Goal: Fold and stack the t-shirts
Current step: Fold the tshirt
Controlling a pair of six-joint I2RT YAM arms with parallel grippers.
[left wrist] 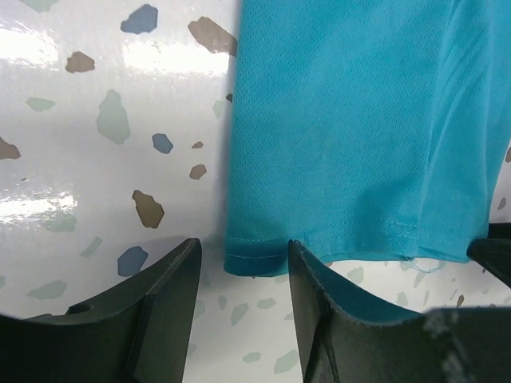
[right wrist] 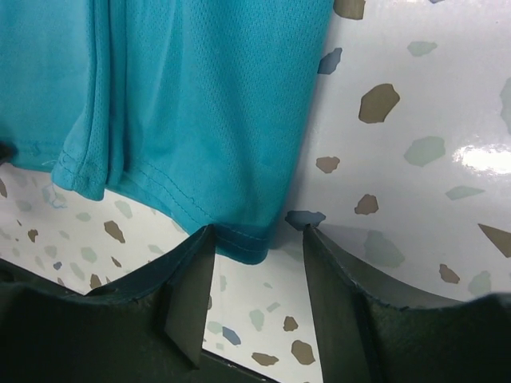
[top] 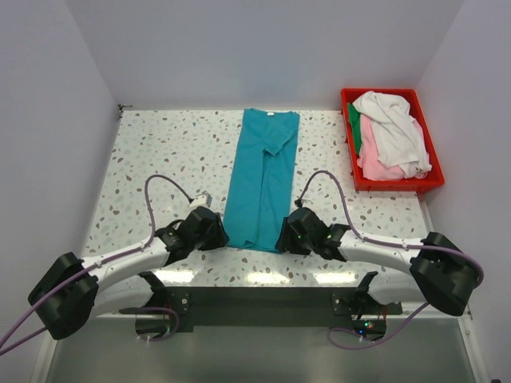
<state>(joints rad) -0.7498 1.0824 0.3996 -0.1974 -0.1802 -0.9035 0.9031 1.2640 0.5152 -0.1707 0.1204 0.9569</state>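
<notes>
A teal t-shirt (top: pixel 262 177) lies folded into a long strip down the middle of the speckled table (top: pixel 160 159). My left gripper (top: pixel 217 233) is open at the strip's near left corner; the hem corner (left wrist: pixel 255 257) sits between its fingertips. My right gripper (top: pixel 284 238) is open at the near right corner; the hem corner (right wrist: pixel 247 243) lies between its fingertips. Neither holds the cloth. White (top: pixel 395 132), pink (top: pixel 379 166) and dark green (top: pixel 354 124) t-shirts lie heaped in the red bin.
The red plastic bin (top: pixel 435 182) stands at the back right of the table. White walls enclose the table on three sides. A dark strip (top: pixel 255 307) runs along the near edge between the arm bases.
</notes>
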